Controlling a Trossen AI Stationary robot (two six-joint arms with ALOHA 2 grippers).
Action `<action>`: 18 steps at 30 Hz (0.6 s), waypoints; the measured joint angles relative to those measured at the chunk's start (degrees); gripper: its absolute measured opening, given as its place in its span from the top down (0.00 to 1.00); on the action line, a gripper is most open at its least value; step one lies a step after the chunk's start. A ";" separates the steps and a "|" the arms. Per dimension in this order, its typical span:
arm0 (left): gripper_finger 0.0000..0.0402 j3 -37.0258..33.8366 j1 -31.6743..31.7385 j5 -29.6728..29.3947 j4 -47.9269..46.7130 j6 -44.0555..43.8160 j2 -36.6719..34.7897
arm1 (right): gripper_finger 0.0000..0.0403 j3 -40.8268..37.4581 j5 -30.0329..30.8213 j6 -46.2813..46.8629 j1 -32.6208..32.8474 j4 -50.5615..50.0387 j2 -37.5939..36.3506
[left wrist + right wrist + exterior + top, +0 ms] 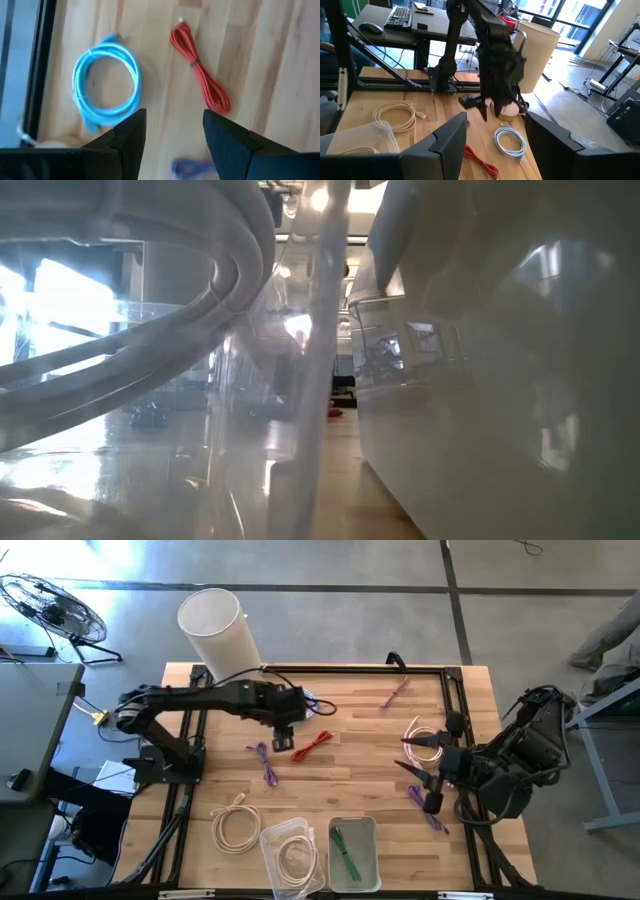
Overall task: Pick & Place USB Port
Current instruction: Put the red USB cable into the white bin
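**A:** Tabletop point(350, 770) is pale wood planks on a black frame, concrete floor point(400, 565) around it, big white cylinder point(218, 628) at the far edge.

**B:** Where's the cable?

**A:** Red cable point(199, 71) lies bundled straight, long axis diagonal, just beside a blue coil point(106, 84). Left gripper point(172, 135) hovers over it, fingers spread, empty. Right gripper point(436, 772) waits near the right edge, also released.

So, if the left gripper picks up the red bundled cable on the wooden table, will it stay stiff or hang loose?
The red bundled cable would probably sag at both ends, since a tie pinches only its middle. It looks thin, so likely light. The open left gripper hovers beside it; the bundle may slide on the smooth wooden table.
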 joint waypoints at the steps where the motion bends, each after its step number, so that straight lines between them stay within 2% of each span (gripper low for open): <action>1: 0.53 -0.05 0.03 0.41 0.02 -1.07 1.02 | 0.52 0.00 0.03 0.04 -0.11 0.00 0.02; 6: 0.53 -0.17 0.01 1.24 1.59 -4.24 6.34 | 0.52 -0.10 -0.04 0.17 -1.16 0.07 0.02; 18: 0.53 -0.13 1.55 11.48 9.20 -10.93 14.55 | 0.52 -0.17 -2.24 2.96 -1.52 0.09 0.02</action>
